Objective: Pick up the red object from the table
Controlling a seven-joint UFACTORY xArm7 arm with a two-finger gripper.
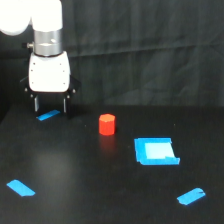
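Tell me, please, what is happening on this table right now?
A single robot arm's gripper hangs open above the black table, holding nothing. The red object stands upright and untouched, off to the exterior view's right of the gripper. A flat blue square piece lies further right.

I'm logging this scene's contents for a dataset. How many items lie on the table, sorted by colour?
Red: 1, the small red-orange hexagonal block.
Blue: 4, one flat blue square piece and three blue tape strips.
Total: 5 on the matte black table.
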